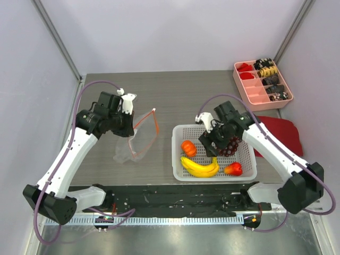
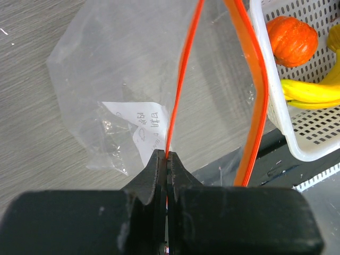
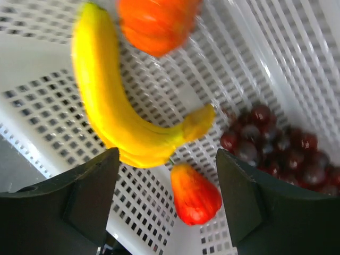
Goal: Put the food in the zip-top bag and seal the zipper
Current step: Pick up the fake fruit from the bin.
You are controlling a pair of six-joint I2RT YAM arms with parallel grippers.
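The clear zip-top bag [image 1: 130, 149] lies on the table left of the basket, its mouth lifted and open. My left gripper [image 1: 127, 116] is shut on one side of the orange-red zipper [image 1: 144, 126]; the left wrist view shows the strip [image 2: 183, 79] pinched at the gripper [image 2: 167, 158], above the white label [image 2: 141, 127]. My right gripper [image 1: 213, 139] hangs open and empty over the basket. Inside the basket lie the banana [image 3: 114, 106], pumpkin [image 3: 156, 21], grapes [image 3: 276, 146] and red-orange fruit [image 3: 195, 194], which sits below the open gripper [image 3: 167, 159].
The white perforated basket [image 1: 178, 172] stands at centre right. A pink compartment tray [image 1: 254, 96] of rolled cloth items sits at the far right corner. A red cloth [image 1: 281, 133] lies right of the basket. A black rail runs along the near edge.
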